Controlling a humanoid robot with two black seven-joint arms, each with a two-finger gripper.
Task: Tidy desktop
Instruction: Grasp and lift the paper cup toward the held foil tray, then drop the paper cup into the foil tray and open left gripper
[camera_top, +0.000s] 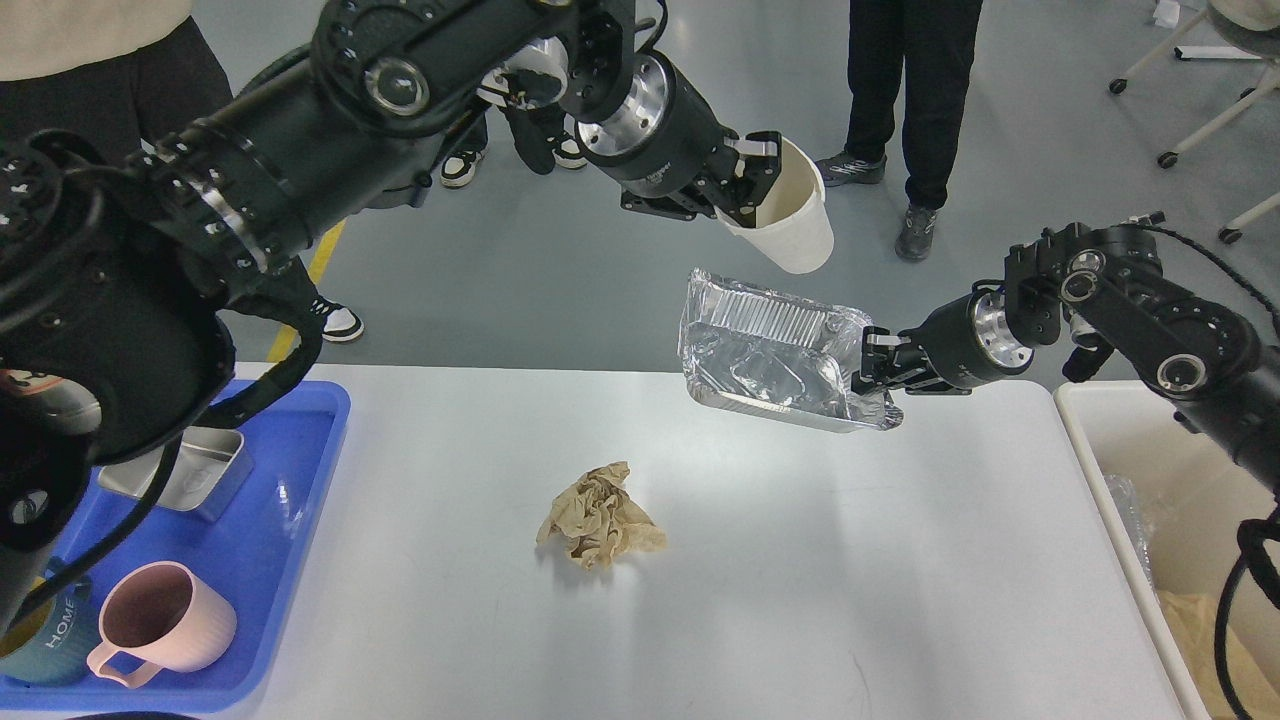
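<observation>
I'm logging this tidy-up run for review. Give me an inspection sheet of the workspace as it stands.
Surface: the white desktop is mostly bare.
Job's things: a crumpled brown paper lies near the middle of the desktop; the blue tray on the left holds a pink mug, a teal mug and a metal box.
Clutter: the cream bin on the right already holds some waste.
Grippers: the left gripper holds a white paper cup in the air, jaws on its rim; the right gripper holds a foil container by its edge, above the desktop.
Cables: black cables run along both arms.
Surroundings: people's legs and chair bases on the grey floor.
</observation>
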